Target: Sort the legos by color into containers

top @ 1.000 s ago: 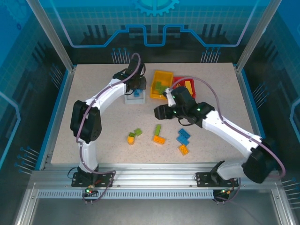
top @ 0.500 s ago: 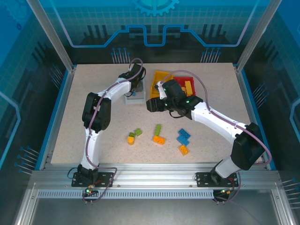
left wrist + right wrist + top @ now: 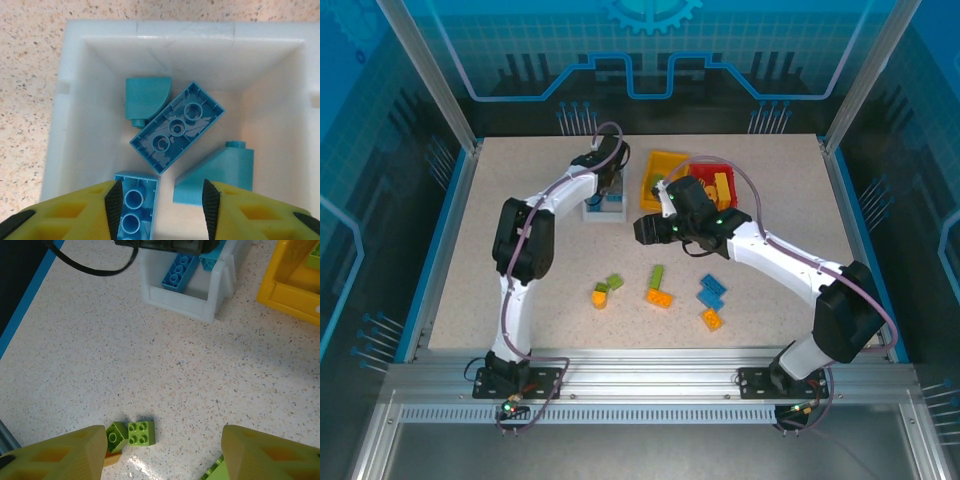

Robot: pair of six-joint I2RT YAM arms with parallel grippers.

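The left jaws stand open over the white bin (image 3: 56, 130), which sits in the upper middle of the overhead view. Several blue legos lie inside. The long blue brick (image 3: 134, 206) lies just beside the left pad (image 3: 114, 212), and we cannot tell whether they touch. If the arm lifts off at a slant, that pad could drag the brick up the wall or shove the light bin across the surface (image 3: 500, 240).

The right jaws are open and empty. They hang over bare surface between the white bin and the loose legos in the lower middle of the overhead view. Two green bricks (image 3: 140, 432) lie at lower left of the right wrist view, and the left one rests against an orange brick (image 3: 113, 458). A wide closure there could take both colours together, and the orange piece would end up in the wrong container.

Both arms work close together near the yellow bin (image 3: 665, 162) and the red bin (image 3: 712, 166). The left arm's cable (image 3: 90, 267) loops just beside the white bin — a careless swing of either arm could snag it or tip a bin.
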